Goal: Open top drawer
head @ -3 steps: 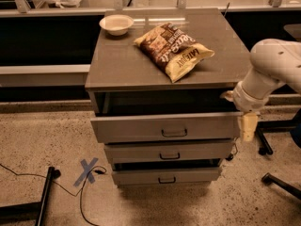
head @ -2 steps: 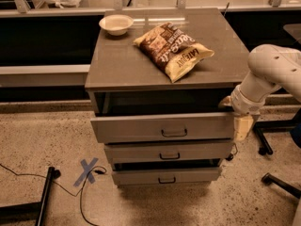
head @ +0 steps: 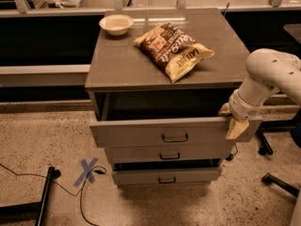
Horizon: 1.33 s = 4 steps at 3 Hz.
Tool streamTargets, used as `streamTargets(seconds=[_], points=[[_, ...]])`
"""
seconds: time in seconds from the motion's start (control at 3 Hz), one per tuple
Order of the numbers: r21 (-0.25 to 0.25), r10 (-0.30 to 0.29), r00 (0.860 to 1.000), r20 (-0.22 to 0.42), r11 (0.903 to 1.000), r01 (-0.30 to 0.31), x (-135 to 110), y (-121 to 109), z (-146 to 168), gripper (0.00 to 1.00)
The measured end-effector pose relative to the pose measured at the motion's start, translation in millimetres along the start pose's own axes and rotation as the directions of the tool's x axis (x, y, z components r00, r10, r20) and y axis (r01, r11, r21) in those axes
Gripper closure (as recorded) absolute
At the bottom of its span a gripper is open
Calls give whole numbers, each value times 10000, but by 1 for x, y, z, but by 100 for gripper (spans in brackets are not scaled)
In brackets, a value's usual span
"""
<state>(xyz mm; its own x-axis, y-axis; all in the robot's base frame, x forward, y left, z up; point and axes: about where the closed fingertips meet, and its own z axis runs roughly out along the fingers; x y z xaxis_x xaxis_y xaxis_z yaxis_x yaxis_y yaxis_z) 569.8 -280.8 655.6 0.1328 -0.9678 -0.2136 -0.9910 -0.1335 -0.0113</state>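
The top drawer (head: 131,133) is the tallest grey front of three, with a small black bar handle (head: 175,138) at its centre. It stands pulled out from the cabinet, with a dark gap above its front panel. My gripper (head: 233,122), yellowish at the tip of the white arm (head: 268,74), sits at the right end of the drawer's front, over its top edge. The inside of the drawer is hidden by shadow.
The cabinet top (head: 122,65) holds a chip bag (head: 173,51) and a white bowl (head: 116,24). Two shorter drawers (head: 169,156) sit below. Black cables (head: 28,173), a blue tape cross (head: 88,170) and chair legs (head: 282,182) lie on the floor.
My gripper has moved down at the top drawer's right end. The drawer stays pulled out; the bag and bowl have not moved.
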Motion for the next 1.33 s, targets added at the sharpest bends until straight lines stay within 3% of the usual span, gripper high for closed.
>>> streamTargets(seconds=[0.33, 1.0, 1.33], points=[[-537, -261, 9996, -110, 9982, 254, -8, 18, -10, 41], [-612, -257, 9996, -80, 9978, 252, -8, 19, -5, 1], [-617, -255, 9996, -82, 9978, 250, -8, 19, -5, 0]])
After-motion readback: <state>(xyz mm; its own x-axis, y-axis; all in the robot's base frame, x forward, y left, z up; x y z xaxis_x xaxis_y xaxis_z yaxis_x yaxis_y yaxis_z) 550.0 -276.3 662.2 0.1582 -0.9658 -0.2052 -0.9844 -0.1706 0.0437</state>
